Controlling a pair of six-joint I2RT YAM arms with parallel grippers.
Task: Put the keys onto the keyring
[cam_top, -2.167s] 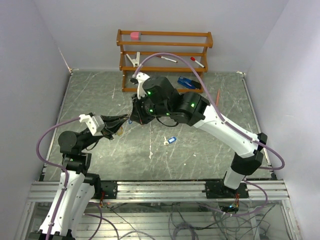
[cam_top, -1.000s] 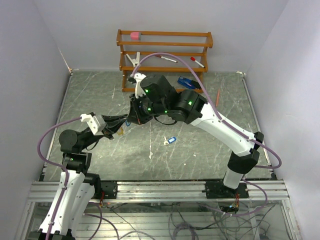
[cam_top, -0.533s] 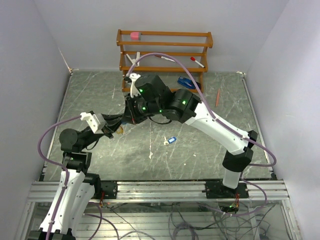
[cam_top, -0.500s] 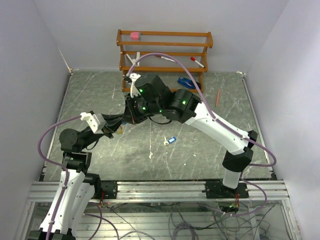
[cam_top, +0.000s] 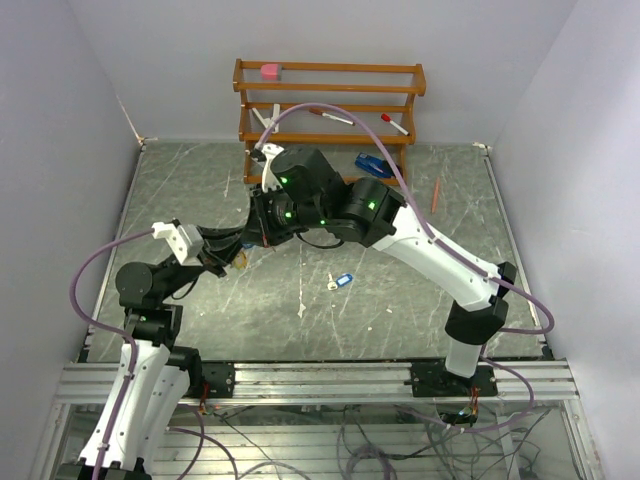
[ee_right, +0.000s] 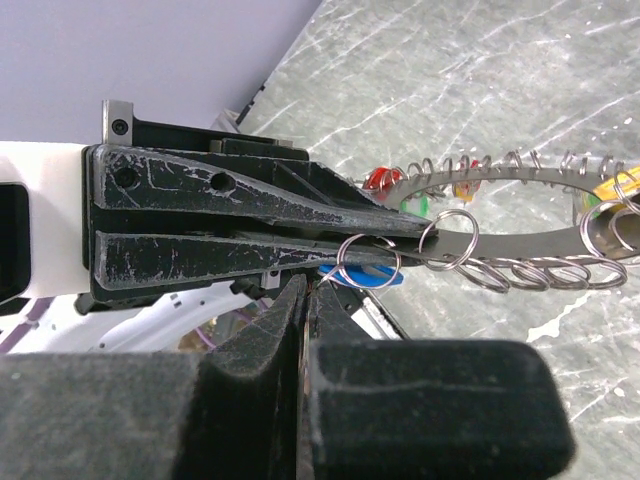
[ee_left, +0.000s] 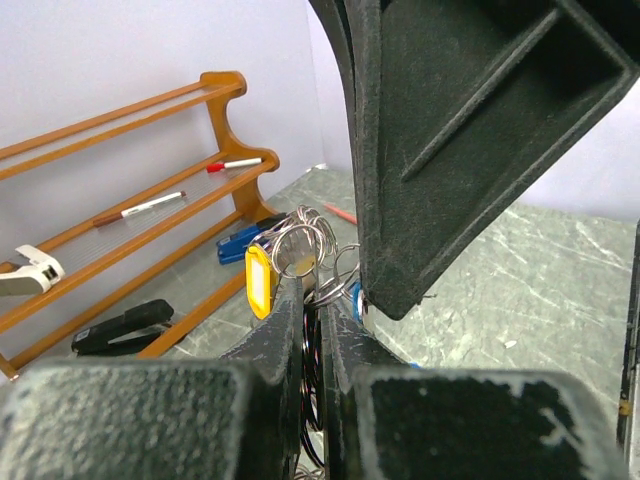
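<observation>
In the right wrist view my left gripper's black fingers (ee_right: 250, 215) are shut on the keyring (ee_right: 540, 245), a flat grey ring edged with small wire loops. Red (ee_right: 378, 180), green (ee_right: 415, 205) and yellow (ee_right: 610, 190) tagged keys hang on it. My right gripper (ee_right: 308, 290) is shut, and a blue-tagged key (ee_right: 365, 275) sits at its tips with its split ring against the keyring's end. In the left wrist view my left gripper (ee_left: 316, 300) clamps the ring edge-on, with a yellow tag (ee_left: 260, 280) beyond. In the top view both grippers (cam_top: 240, 248) (cam_top: 262, 228) meet above the table's left half. Another blue-tagged key (cam_top: 340, 282) lies loose on the table.
A wooden rack (cam_top: 330, 100) stands at the back with a pink block, a white clip and markers. A blue stapler (cam_top: 378, 165) sits below it and an orange pencil (cam_top: 436, 193) lies to the right. A black stapler (ee_left: 120, 328) shows under the rack.
My right wrist has shifted a little left. My left wrist has risen slightly with the keyring. Both grippers stay shut and close together.
</observation>
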